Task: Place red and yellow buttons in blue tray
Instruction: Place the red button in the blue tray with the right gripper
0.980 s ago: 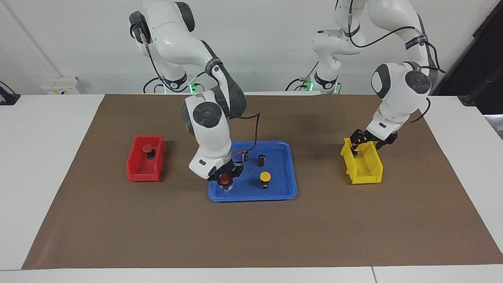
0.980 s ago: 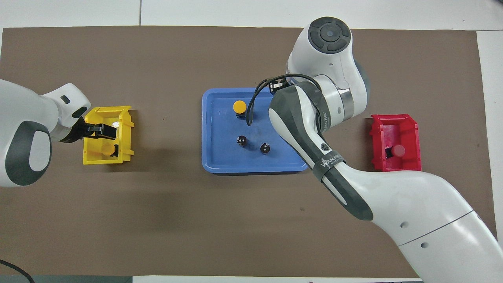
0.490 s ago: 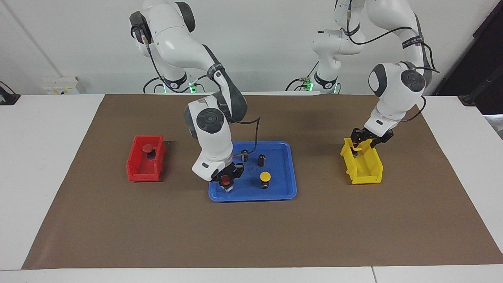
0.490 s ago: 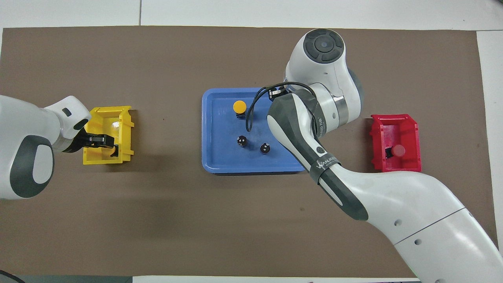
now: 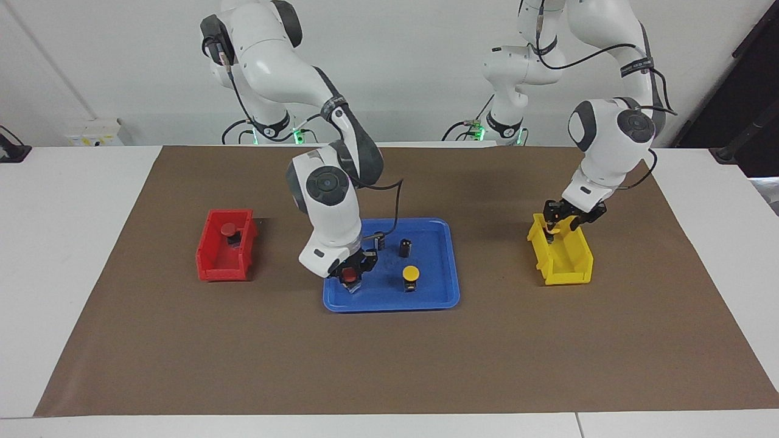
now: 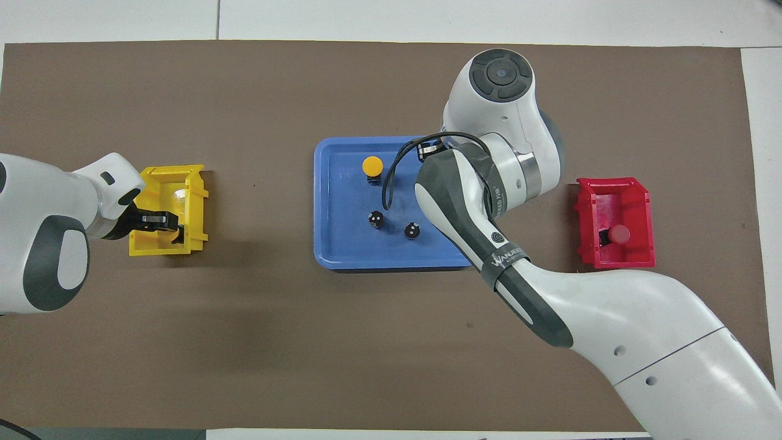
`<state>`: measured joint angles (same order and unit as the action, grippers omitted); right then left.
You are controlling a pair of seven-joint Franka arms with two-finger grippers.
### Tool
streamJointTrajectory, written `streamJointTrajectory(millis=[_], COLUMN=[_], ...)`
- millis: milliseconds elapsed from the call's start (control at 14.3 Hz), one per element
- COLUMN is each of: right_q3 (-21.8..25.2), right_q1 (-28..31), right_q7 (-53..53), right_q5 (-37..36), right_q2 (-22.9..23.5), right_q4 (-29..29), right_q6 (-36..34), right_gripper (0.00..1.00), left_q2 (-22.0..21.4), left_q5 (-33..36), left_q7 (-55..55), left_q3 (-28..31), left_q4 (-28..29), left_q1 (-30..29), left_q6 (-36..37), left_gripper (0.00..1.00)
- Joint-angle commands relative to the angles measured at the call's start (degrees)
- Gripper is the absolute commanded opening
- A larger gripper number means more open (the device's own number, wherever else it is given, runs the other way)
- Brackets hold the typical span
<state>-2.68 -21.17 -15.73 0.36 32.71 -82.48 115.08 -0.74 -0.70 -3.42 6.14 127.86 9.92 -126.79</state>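
My right gripper (image 5: 350, 278) is shut on a red button (image 5: 349, 274) and holds it low in the blue tray (image 5: 435, 293), at the corner toward the right arm's end; the arm hides both in the overhead view. A yellow button (image 5: 411, 272) stands in the tray (image 6: 342, 247) and shows in the overhead view (image 6: 372, 165). A second red button (image 5: 229, 229) lies in the red bin (image 5: 222, 267). My left gripper (image 5: 551, 229) reaches down into the yellow bin (image 5: 569, 267); in the overhead view it (image 6: 170, 223) covers the spot where the other yellow button lay.
Two capless dark cylinders (image 5: 380, 241) (image 5: 405, 247) stand in the tray, nearer to the robots than the yellow button. The red bin (image 6: 614, 184) sits toward the right arm's end, the yellow bin (image 6: 183, 177) toward the left arm's end. Brown mat covers the table.
My left gripper has moved along the yellow bin toward the robots and now covers the yellow button. My right wrist has swung a little; the red button stays low in the tray.
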Motion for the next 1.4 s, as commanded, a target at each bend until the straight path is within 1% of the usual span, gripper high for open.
streamJointTrajectory(millis=[0, 70, 140, 210, 420, 560, 630, 700, 910, 1050, 1120, 1190, 1331], right_q3=[-0.4, -0.4, -0.4, -0.4, -0.4, -0.4, -0.4, -0.4, -0.4, -0.3, -0.3, -0.3, -0.3], right_q1=[-0.4, -0.6, -0.6, -0.7, -0.7, -0.7, -0.7, -0.6, 0.2, 1.6, 2.7, 4.5, 7.9], right_q7=[-1.6, -1.8, -2.1, -3.1, -3.4, -3.4, -3.4, -3.3, -3.1, -2.7, -2.3, -0.3, 5.5], right_q5=[-0.9, -0.8, -0.8, -0.9, -0.9, -0.9, -0.9, -0.9, -0.8, -0.9, -0.9, -0.6, -0.4], right_q2=[-2.1, -2.2, -2.3, -2.6, -2.6, -2.6, -2.6, -2.6, -2.6, -2.7, -3.5, -4.7, -7.6], right_q4=[-2.8, -3.0, -3.2, -3.8, -4.1, -3.7, -3.4, -3.0, 0.6, 3.5, 4.2, 3.9, 2.7], right_q6=[-0.1, -0.1, 0.0, 0.4, 0.8, 0.6, 0.5, 0.3, -1.0, -3.4, -4.5, -4.9, -8.0], right_gripper=[0.01, 0.02, 0.06, 0.18, 0.75, 0.79, 0.85, 0.86, 0.83, 0.81, 0.78, 0.77, 0.75], left_q2=[-1.9, -1.9, -1.9, -1.9, -1.5, -1.5, -1.5, -1.7, -2.0, -2.1, -2.1, -1.9, -1.9], left_q5=[1.0, 1.0, 1.0, 1.0, 1.0, 1.0, 1.0, 1.0, 1.0, 1.0, 1.0, 1.0, 1.0], left_q7=[0.6, 0.7, 0.9, 1.6, 1.9, 1.9, 2.0, 2.2, 3.4, 3.4, 3.4, 3.5, 3.4], left_q3=[-0.4, -0.4, -0.4, -0.4, -0.4, -0.4, -0.6, -0.6, -1.0, -0.9, -0.9, -0.9, -0.9], left_q4=[2.6, 2.5, 2.5, 2.4, 1.2, 1.0, 1.0, 1.1, 1.6, 2.0, 2.0, 2.0, 2.2], left_q1=[0.0, 0.1, 0.2, 0.3, 0.4, 0.4, 0.4, 0.4, 0.6, 0.9, 0.9, 0.9, 0.8], left_q6=[-1.8, -1.6, -1.7, -1.7, -1.4, -1.1, -1.0, -0.9, -0.3, -0.7, -1.0, -1.2, -1.1], left_gripper=[0.63, 0.63, 0.63, 0.63, 0.63, 0.63, 0.63, 0.63, 0.63, 0.63, 0.63, 0.63, 0.61])
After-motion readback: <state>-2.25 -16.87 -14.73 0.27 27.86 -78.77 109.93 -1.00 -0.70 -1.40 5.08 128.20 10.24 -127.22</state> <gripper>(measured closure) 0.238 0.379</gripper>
